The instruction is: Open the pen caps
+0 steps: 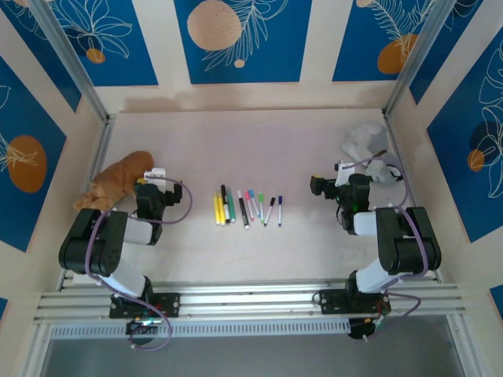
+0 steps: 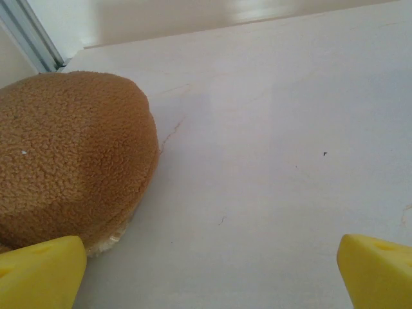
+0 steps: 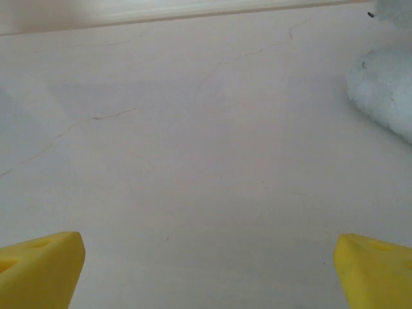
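Note:
Several thin marker pens [image 1: 245, 207] lie side by side in a loose row at the middle of the table, with yellow, black, green, pink and blue among them. The pen caps [image 1: 260, 195] sit on the pens' ends as tiny coloured stubs. My left gripper [image 1: 155, 174] rests well to the left of the row, pointing toward the back of the table, with a brown plush toy to its left. It is open [image 2: 209, 273], with bare table between its yellow fingertips [image 2: 42, 270]. My right gripper [image 1: 344, 168] sits far to the right of the pens, also open [image 3: 209, 270] over bare table.
A brown plush toy [image 1: 118, 182] lies at the left, right beside my left fingers [image 2: 64, 167]. A white fluffy thing [image 1: 365, 141] lies at the back right, ahead of the right gripper [image 3: 386, 90]. Aluminium posts and patterned walls ring the table.

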`<act>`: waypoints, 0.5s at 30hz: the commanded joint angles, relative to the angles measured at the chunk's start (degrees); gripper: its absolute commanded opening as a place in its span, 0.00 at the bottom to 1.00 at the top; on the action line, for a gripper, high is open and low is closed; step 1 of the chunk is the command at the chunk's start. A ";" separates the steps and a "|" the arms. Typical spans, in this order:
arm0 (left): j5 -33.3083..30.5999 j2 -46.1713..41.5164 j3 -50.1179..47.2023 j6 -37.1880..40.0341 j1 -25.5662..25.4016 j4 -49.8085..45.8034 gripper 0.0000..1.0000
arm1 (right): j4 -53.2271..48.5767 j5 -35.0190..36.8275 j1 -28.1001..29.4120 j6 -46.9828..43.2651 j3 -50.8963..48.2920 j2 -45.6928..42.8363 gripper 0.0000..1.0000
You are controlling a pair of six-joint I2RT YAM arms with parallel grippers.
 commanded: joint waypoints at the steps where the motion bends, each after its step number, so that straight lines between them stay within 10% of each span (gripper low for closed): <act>1: 0.93 -0.41 1.02 -0.88 0.59 -0.16 1.00 | 0.18 -1.60 -0.40 -0.08 0.82 -0.59 0.99; 15: 1.02 -0.30 1.19 -0.83 0.59 -0.44 1.00 | -0.13 -3.40 -1.09 0.20 0.99 -0.42 0.99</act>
